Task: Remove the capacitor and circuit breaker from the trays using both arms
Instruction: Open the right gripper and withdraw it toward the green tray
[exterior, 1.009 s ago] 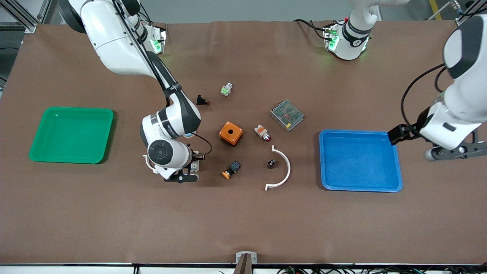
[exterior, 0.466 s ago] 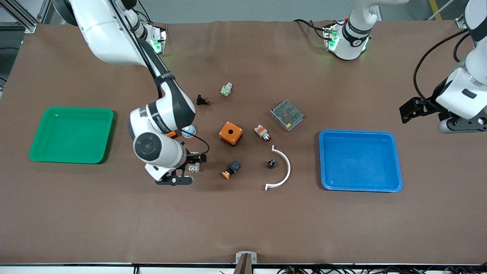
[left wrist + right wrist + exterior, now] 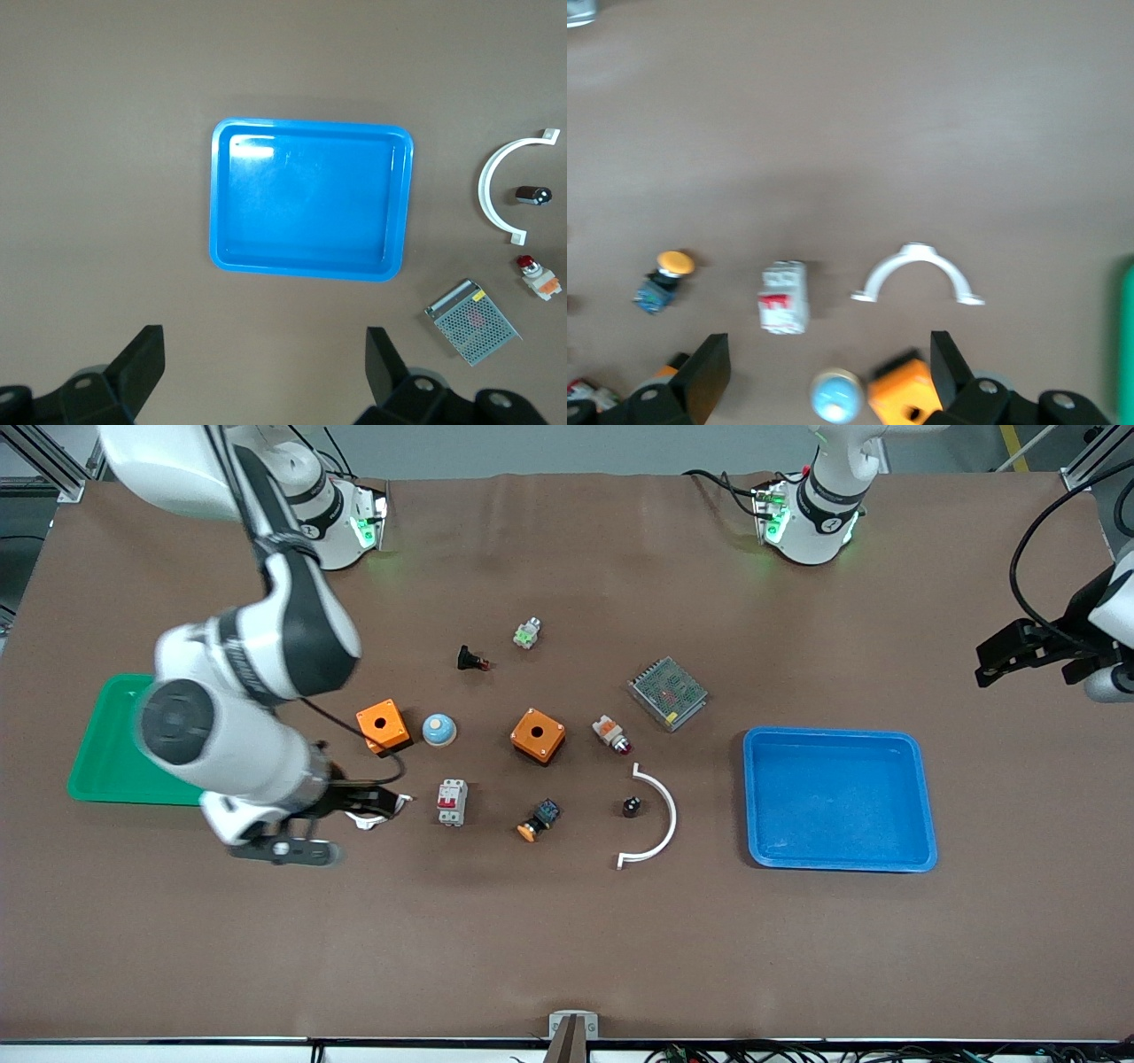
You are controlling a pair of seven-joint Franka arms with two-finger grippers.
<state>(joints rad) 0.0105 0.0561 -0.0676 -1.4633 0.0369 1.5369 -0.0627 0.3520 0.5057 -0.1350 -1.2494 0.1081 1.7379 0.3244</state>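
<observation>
The breaker (image 3: 452,802), a small white block with red levers, lies free on the table; it also shows in the right wrist view (image 3: 784,297). The capacitor (image 3: 631,807), a tiny black cylinder, sits inside a white arc clip (image 3: 660,819); it also shows in the left wrist view (image 3: 532,195). My right gripper (image 3: 359,799) is open and empty, up over the table between the green tray (image 3: 97,771) and the breaker. My left gripper (image 3: 1019,657) is open and empty, high over the table at the left arm's end, past the blue tray (image 3: 837,797).
Two orange boxes (image 3: 383,726) (image 3: 538,736), a blue dome (image 3: 438,730), a blue button with orange cap (image 3: 538,820), a white-and-orange part (image 3: 611,733), a mesh-covered metal unit (image 3: 668,693), a black switch (image 3: 470,660) and a second white clip (image 3: 370,822) lie about the middle.
My right gripper has left the breaker and swung up toward the green tray, uncovering an orange box and the blue dome. The breaker stays put. My left gripper has moved away from the blue tray.
</observation>
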